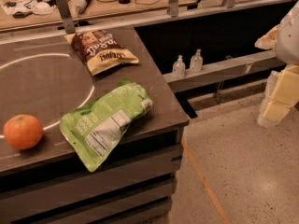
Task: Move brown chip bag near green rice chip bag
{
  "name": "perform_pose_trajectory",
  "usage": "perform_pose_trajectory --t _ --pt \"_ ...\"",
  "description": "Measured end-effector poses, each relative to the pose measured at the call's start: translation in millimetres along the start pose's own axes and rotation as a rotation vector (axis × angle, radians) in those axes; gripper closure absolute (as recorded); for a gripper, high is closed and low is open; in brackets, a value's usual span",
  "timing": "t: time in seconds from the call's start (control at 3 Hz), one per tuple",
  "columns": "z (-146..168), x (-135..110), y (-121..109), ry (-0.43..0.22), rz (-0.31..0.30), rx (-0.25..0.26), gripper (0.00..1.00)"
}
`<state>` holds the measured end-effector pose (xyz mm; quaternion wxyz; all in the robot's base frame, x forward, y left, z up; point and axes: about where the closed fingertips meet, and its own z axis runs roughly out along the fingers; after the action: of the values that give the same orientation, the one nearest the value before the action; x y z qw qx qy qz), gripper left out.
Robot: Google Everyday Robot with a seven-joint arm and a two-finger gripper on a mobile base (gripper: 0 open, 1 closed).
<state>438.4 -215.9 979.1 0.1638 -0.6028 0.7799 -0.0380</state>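
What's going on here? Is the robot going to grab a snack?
Not yet. The robot's pincer is at the far right, out over the floor and away from the counter, touching nothing there. The brown bag lies at the back. The green bag lies nearer the front, its corner over the edge. An orange sits on the left. The brown bag must go beside the green one.
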Motion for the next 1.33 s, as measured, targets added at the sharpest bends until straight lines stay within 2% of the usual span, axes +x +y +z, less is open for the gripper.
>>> perform_pose_trajectory --t 0.33,0.67,1.0,1.33 --pt "0.0 0.0 0.0 0.0 0.0 0.0 0.0" --pt "5.8 -6.2 -14.0 -0.056 0.012 0.027 0.0" --pt "23.1 -34.1 -53.9 -0.146 -0.01 0.064 0.0" --pt "53.4 -98.4 -121.5 -0.279 -0.055 0.08 0.0"
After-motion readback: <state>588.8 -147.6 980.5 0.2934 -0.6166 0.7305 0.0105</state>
